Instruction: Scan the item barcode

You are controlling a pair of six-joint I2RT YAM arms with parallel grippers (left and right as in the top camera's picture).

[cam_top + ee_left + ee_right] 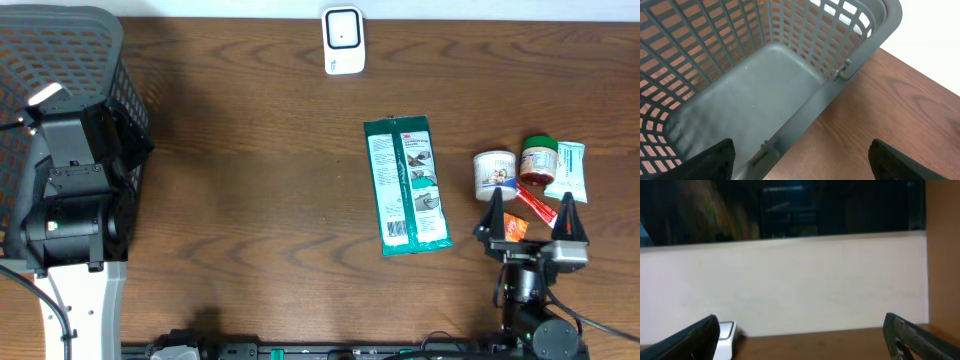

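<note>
A flat green plastic packet (407, 185) lies in the middle of the brown wooden table (250, 180), apart from the small white scanner (342, 40) at the far edge. The left gripper (802, 160) hangs over the grey lattice plastic basket (755, 90), and the right gripper (531, 212) is off to the packet's right. Both sets of jaws stand apart, empty.

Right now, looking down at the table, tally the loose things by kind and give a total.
Basket: 1
Scanner: 1
Round containers: 2 (white tub, green-lidded jar)
Packets: 4 (green packet, pale blue packet, red packet, orange packet)
Total: 8
</note>
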